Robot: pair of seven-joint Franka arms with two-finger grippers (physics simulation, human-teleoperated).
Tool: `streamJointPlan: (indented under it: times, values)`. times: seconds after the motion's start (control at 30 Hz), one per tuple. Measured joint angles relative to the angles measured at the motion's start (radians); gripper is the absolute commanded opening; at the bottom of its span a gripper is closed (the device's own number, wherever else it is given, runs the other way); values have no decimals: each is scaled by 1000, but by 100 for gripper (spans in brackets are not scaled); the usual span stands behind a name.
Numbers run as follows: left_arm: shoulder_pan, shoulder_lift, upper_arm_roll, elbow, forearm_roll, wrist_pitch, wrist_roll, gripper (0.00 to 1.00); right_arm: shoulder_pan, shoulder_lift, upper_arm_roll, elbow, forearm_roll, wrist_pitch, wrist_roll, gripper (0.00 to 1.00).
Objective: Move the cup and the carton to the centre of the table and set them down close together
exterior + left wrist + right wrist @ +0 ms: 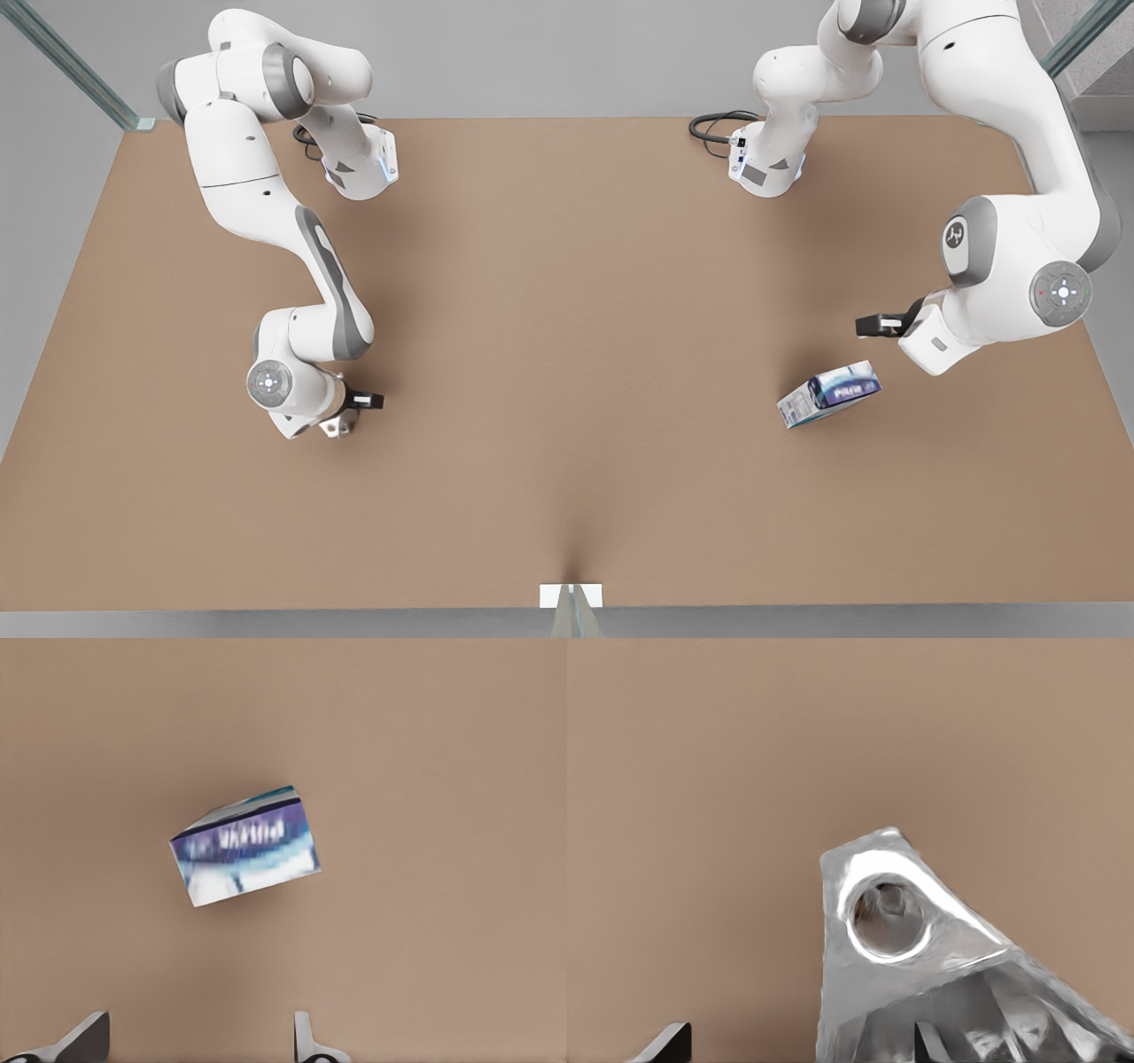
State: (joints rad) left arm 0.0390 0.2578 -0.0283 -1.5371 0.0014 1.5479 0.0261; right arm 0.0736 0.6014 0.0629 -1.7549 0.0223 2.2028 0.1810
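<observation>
You're looking at two glossy white arms (266, 204) with grey joint bands and round grey end caps bearing small red and white marks; black cables (713, 128) coil at each base, and the jaws are black-tipped

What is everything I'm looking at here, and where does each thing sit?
carton: one, white and light blue with a dark blue panel, on the table toward the front view's right.
cup: one, shiny silver-grey, on the front view's left, under a gripper.
table: one, plain brown, beneath everything.
cables: black, by the arm bases at the far edge.
left gripper: open, above the carton, apart from it.
right gripper: open, fingers around the cup.
</observation>
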Motion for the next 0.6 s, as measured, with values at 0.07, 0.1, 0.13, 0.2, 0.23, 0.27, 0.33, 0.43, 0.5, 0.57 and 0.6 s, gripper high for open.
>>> streamJointPlan:
  times: [0.07, 0.1, 0.13, 0.2, 0.23, 0.27, 0.33, 0.43, 0.5, 0.57, 0.6]
  values:
    - [1, -1, 1, 0, 0, 1, -3, 100, 0, 0, -3, 0, -1, 1, -3, 21]
    - [1, -2, 0, 0, 0, 4, -4, 100, 0, 0, -5, -1, -1, 5, -3, 21]
    - [0, -2, 0, 0, 0, 4, -17, 100, 0, 0, -18, -2, -1, 5, -2, 21]
    - [-2, -6, -1, 2, -2, 16, -99, 100, 0, 0, -26, -2, -2, 2, 0, 21]
    - [-9, -9, -1, 2, -4, 45, -196, 100, 0, 0, -26, -3, -2, 1, 0, 21]
    - [-25, -9, -1, 2, -6, 83, -308, 100, 0, 0, -26, -3, -2, 0, 0, 21]
    - [-20, -9, -1, 2, -9, 87, -330, 100, 2, 0, -26, -3, -2, -1, 1, 21]
    - [-48, -9, -1, 1, -12, 103, -473, 100, 2, 1, -26, 0, -3, -6, 3, 21]
    - [-49, -6, 0, -3, -13, 139, -760, 100, 13, 5, -27, 3, -8, -8, 7, 21]
    - [-53, -4, 18, -72, -13, 285, -1035, 100, 14, 6, -28, 7, -14, -10, 23, 21]
    - [-45, -2, 22, -89, -14, 339, -1068, 100, 14, 6, -28, 9, -13, -11, 23, 21]
